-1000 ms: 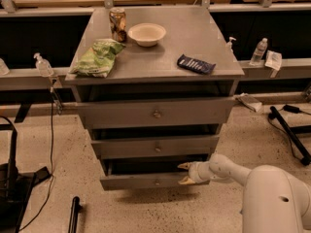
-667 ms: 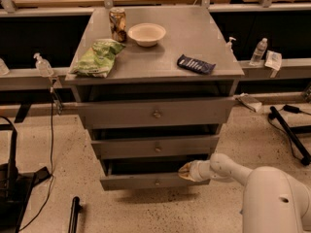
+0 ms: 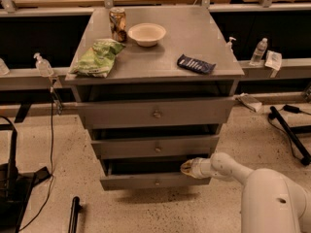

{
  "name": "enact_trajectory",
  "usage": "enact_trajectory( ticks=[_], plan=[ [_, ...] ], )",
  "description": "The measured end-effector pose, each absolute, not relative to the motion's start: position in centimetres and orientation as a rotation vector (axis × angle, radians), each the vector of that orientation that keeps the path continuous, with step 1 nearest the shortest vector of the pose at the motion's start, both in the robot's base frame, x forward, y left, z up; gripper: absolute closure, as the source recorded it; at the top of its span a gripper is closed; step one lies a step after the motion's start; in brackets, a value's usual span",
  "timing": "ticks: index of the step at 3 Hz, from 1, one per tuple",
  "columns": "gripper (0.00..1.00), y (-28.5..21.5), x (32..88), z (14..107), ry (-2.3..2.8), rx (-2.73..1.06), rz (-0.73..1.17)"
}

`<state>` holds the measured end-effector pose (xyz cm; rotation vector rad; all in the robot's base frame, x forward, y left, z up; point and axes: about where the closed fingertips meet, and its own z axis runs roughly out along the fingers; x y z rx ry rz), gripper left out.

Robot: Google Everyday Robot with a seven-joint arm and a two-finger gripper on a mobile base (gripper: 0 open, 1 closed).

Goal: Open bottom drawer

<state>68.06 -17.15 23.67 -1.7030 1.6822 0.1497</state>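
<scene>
The grey cabinet [image 3: 160,67] has three drawer fronts, each with a small round knob. The bottom drawer [image 3: 146,181], the narrowest and lowest, stands pulled out a little, with a dark gap above its front. Its knob [image 3: 157,182] is free. My gripper [image 3: 187,167] comes in from the right on a white arm [image 3: 228,166]. Its tip sits at the top right edge of the bottom drawer's front, at the dark gap.
On the cabinet top lie a green chip bag [image 3: 98,57], a can [image 3: 117,23], a white bowl [image 3: 146,33] and a dark blue snack bar [image 3: 195,64]. Bottles [image 3: 42,64] stand on side ledges. Black stands and cables [image 3: 14,178] lie on the speckled floor.
The gripper has hardly shifted at the drawer's right top edge. The bottom drawer stays slightly pulled out.
</scene>
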Motion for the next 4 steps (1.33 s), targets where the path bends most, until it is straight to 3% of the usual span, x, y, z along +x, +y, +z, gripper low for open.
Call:
enact_trajectory(
  ticks=[4],
  plan=[
    [1.0, -17.9, 71.3, 19.7, 1.717, -1.764, 0.028]
  ],
)
